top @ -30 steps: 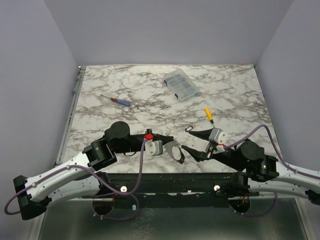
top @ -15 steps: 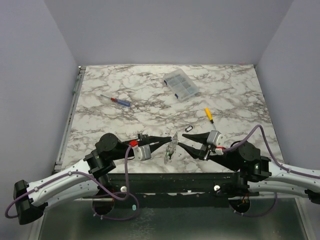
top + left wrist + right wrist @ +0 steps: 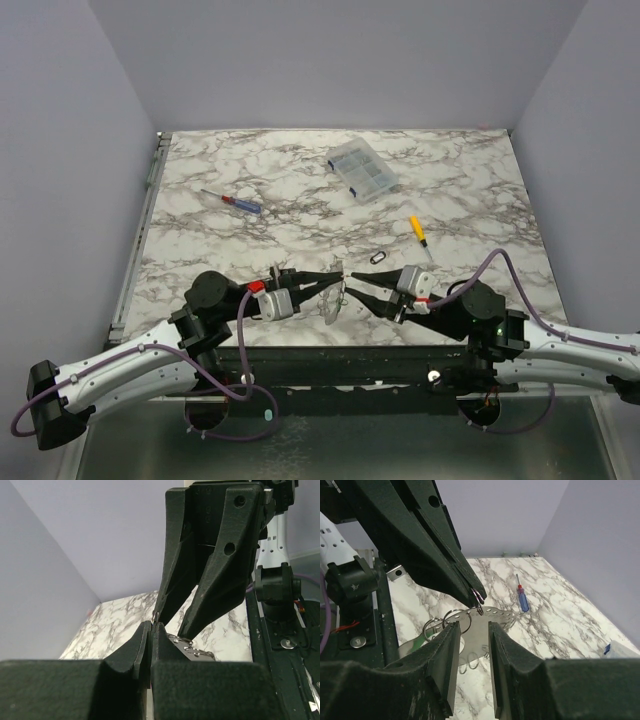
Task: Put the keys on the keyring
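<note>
over the marbled white counter [image 3: 250, 170], left gripper [image 3: 338, 276] clamps the thin wire keyring [image 3: 479, 600], silvery keys [image 3: 334, 306] dangling; right gripper [image 3: 473, 629], jaws narrowly parted, must next pinch one key.

My left fingers [image 3: 125, 655] fill the bottom of their own camera and hide most of the keys [image 3: 194, 651]; only 1 holed strip shows past them. The keyring [image 3: 479, 600] is half buried between my left fingertips. My right fingers [image 3: 447, 655] cover the lower part of the bunch, and the clear box [image 3: 621, 651] is cut off by that picture's right edge. From above, the keys are too small to count.
</note>
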`<action>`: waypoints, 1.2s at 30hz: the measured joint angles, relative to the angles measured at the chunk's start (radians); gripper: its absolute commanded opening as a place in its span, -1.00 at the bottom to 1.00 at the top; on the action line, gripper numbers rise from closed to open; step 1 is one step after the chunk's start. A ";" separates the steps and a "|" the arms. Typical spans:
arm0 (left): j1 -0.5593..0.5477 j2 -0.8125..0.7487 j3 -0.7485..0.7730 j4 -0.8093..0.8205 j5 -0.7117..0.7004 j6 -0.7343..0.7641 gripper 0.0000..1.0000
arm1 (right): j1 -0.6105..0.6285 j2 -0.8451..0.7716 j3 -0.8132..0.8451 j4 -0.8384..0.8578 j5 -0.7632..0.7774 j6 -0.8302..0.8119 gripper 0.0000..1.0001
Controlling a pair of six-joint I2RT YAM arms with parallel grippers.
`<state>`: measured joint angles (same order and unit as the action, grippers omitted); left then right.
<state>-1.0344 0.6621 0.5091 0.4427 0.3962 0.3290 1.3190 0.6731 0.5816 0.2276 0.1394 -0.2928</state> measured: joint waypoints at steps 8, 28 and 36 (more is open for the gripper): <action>0.000 -0.006 -0.001 0.018 0.007 -0.016 -1.00 | 0.000 0.001 0.000 0.040 0.000 -0.016 -0.37; 0.004 -0.007 -0.001 0.047 0.026 -0.034 -1.00 | 0.000 0.021 0.000 0.110 0.000 -0.041 -0.56; 0.005 -0.008 -0.002 0.050 0.030 -0.038 -1.00 | 0.000 0.033 0.002 0.114 -0.021 -0.042 -0.54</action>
<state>-1.0294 0.6544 0.5072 0.4923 0.4259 0.2909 1.3190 0.7063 0.5838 0.3416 0.1181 -0.3347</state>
